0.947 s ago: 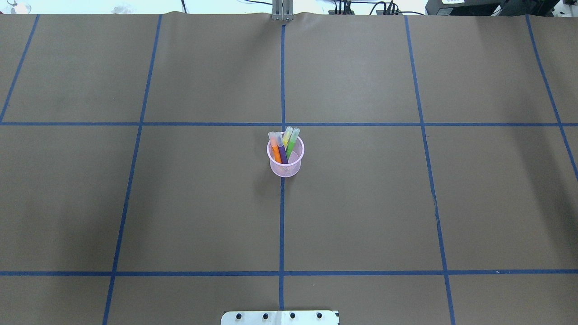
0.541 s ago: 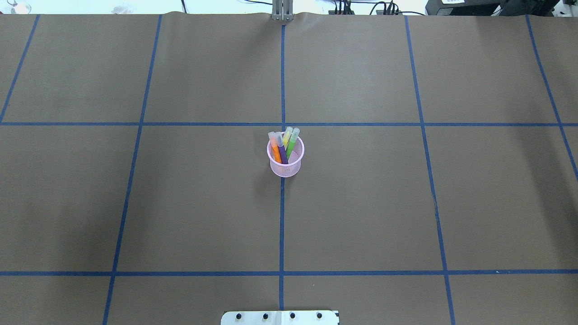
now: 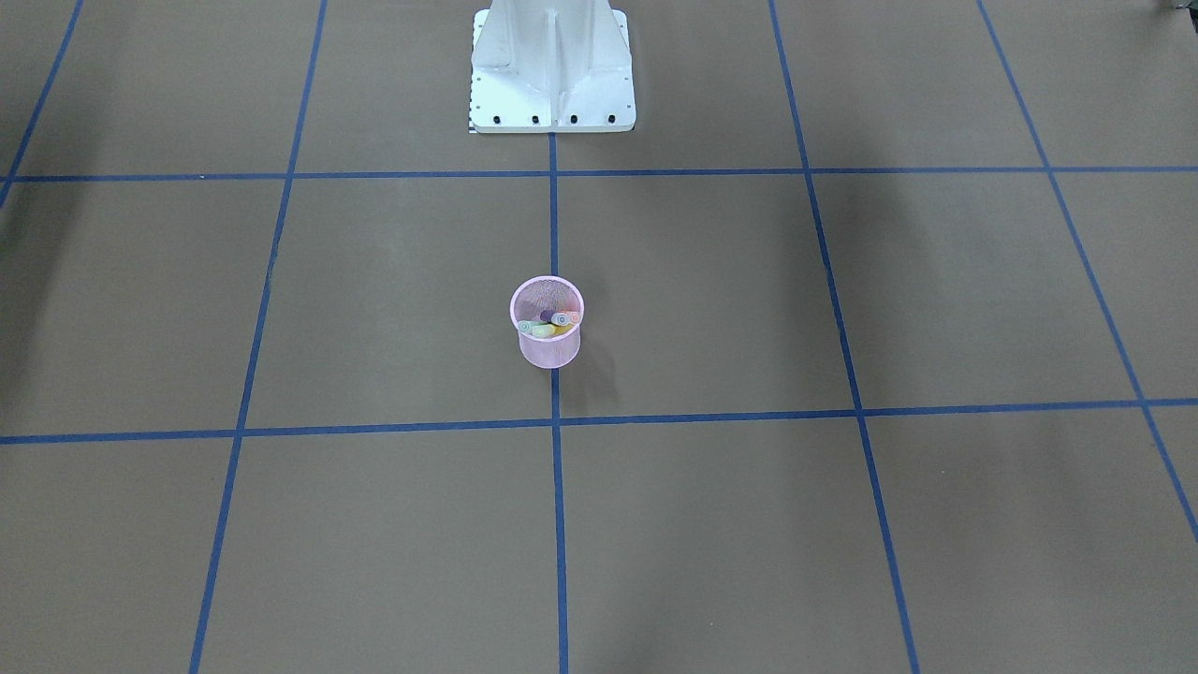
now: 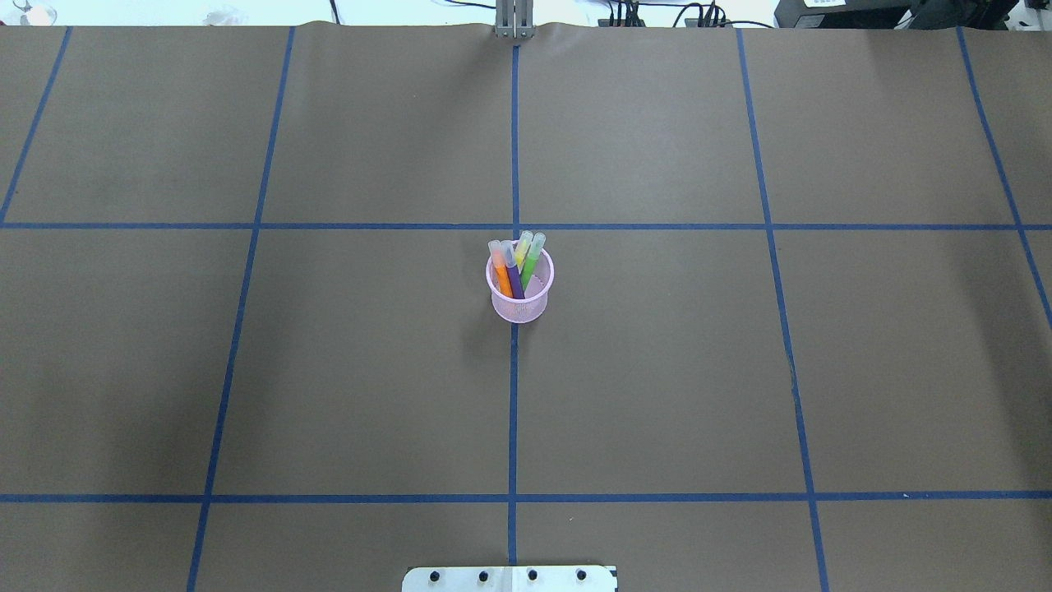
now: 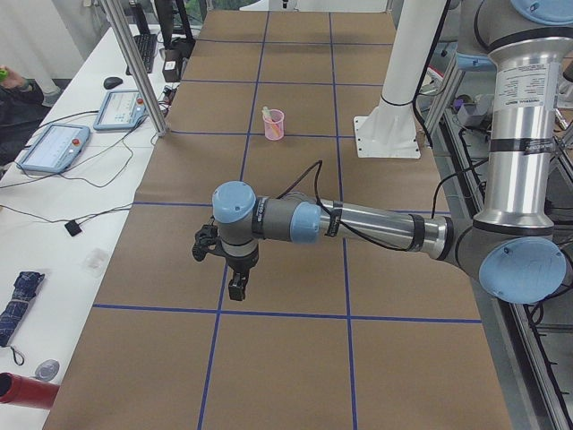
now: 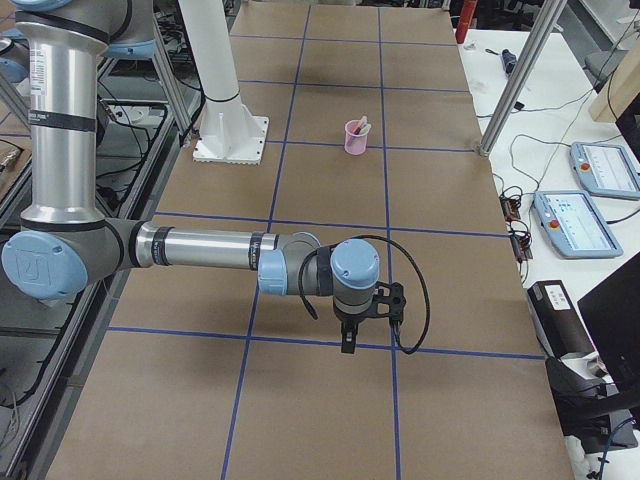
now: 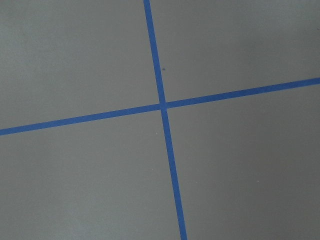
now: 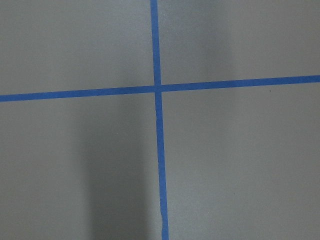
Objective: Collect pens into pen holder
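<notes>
The pink mesh pen holder [image 4: 519, 307] stands upright at the table's middle on a blue tape line. Inside it stand an orange pen [image 4: 501, 278], a purple pen [image 4: 514, 281] and a bright green pen [image 4: 531, 265], with a yellowish one beside the green, pale caps up. It also shows in the front view [image 3: 549, 352] and, small, in both side views. My left gripper [image 5: 235, 287] hangs far from it over the table's left end; I cannot tell whether it is open. My right gripper [image 6: 347, 342] hangs over the right end; I cannot tell its state either.
Brown paper with a blue tape grid [image 4: 513, 411] covers the table. The robot's white base [image 3: 550, 65] stands at the near edge. Both wrist views show only paper and a tape crossing [image 7: 162, 106]. Teach pendants [image 5: 54, 148] and cables lie beyond the far edge.
</notes>
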You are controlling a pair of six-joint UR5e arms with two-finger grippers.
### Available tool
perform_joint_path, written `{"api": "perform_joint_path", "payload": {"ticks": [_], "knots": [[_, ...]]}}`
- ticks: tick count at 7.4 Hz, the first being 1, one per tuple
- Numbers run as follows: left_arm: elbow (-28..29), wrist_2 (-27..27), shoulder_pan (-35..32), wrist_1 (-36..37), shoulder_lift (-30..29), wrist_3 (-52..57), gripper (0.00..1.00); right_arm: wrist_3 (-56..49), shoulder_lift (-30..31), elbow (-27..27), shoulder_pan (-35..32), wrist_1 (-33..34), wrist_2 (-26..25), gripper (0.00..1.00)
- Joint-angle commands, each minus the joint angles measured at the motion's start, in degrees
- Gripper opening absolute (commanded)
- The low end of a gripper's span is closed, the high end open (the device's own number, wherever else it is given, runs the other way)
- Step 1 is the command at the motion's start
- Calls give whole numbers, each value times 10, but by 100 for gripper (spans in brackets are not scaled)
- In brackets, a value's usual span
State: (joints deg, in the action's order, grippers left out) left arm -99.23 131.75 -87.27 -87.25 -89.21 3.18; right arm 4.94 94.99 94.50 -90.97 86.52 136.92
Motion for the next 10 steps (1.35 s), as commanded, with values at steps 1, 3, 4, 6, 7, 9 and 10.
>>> {"api": "perform_joint_path", "payload": {"ticks": [1, 3, 4, 6, 7, 9, 10], "knots": [[2, 0, 0, 0, 1, 1, 100, 1, -2, 0, 0, -2, 1, 100], [17, 0, -3, -3, 2, 9, 100, 1, -4, -2, 0, -2, 15, 100], [17, 1, -4, -5, 12, 10, 100, 2, -5, -2, 0, -2, 18, 100], [23, 3, -13, -5, 14, 23, 100, 2, -6, -3, 0, -1, 19, 100], [32, 3, -22, -5, 13, 42, 100, 2, -6, -3, 0, -2, 19, 100], [38, 3, -22, -5, 13, 42, 100, 2, -7, -3, 0, -1, 26, 100], [38, 3, -22, -5, 13, 41, 100, 2, -7, -2, 0, -1, 26, 100]]}}
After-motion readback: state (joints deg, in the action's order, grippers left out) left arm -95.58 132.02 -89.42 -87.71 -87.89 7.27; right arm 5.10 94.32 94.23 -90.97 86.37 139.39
